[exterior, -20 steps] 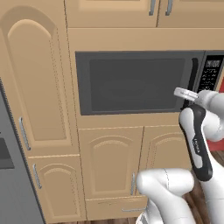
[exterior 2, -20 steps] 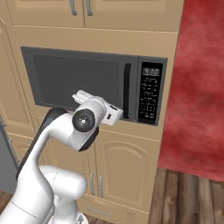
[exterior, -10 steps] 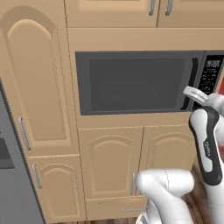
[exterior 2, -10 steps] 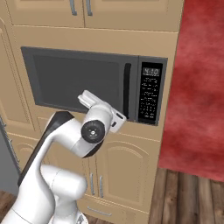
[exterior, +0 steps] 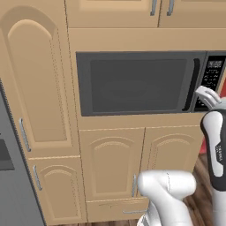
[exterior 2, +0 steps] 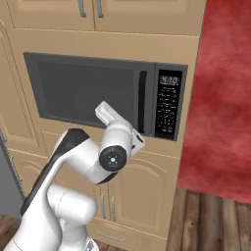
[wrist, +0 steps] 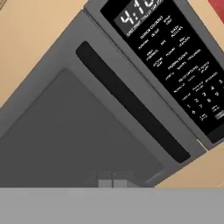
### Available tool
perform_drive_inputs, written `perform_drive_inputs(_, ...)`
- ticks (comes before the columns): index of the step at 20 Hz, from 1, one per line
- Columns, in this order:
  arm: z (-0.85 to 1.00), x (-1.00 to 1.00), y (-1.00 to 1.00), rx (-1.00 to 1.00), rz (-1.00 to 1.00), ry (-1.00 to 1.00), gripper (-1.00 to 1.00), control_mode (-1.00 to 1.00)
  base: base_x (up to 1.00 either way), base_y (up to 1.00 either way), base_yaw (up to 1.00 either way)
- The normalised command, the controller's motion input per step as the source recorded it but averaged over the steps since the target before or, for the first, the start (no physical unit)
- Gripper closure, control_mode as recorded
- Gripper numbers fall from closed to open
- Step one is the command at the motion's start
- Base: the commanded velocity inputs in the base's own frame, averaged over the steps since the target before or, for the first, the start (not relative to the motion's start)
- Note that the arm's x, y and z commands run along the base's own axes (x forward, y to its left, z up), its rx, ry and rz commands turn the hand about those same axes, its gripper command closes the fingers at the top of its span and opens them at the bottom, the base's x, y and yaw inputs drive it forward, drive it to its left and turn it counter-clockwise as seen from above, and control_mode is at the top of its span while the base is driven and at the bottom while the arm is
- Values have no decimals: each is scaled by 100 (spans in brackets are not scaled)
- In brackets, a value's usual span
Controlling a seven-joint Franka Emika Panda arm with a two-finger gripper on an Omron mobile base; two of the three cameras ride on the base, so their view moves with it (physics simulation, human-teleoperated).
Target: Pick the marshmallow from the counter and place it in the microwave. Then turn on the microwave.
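Observation:
The microwave (exterior: 137, 84) (exterior 2: 88, 88) is built into tan cabinetry, and its dark window door is closed. Its black vertical handle (exterior 2: 142, 95) (wrist: 131, 100) and black button panel (exterior 2: 167, 105) (wrist: 175, 52) are on its right side. My gripper (wrist: 112, 183) is shut and holds nothing. It hovers close in front of the door's lower right part, left of the handle, and the hand is rolled. From the left base the gripper (exterior: 204, 92) overlaps the button panel's lower part. The marshmallow and the counter are out of view.
Tan cabinet doors (exterior: 132, 167) sit below the microwave, with more above and a tall one (exterior: 39, 88) to its left. A grey appliance (exterior: 9, 176) stands at far left. A red wall (exterior 2: 220, 98) and wooden floor (exterior 2: 211, 220) lie to the right.
The arm has swung right along the closed microwave door toward the handle and panel, and the hand has rolled. The gripper stayed shut and the base did not move.

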Motion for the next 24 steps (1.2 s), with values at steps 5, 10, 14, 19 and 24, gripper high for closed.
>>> perform_drive_inputs(5,2,-16,-18,15,-1,0,100,-100,0,0,0)
perform_drive_inputs(10,1,-19,-14,11,0,0,100,-100,0,0,0)
perform_drive_inputs(14,0,-17,-12,11,-1,0,100,-100,0,0,0)
perform_drive_inputs(19,0,-14,-10,13,-2,0,100,-100,0,0,0)
perform_drive_inputs(24,0,-10,-14,15,-2,0,100,-100,0,0,0)
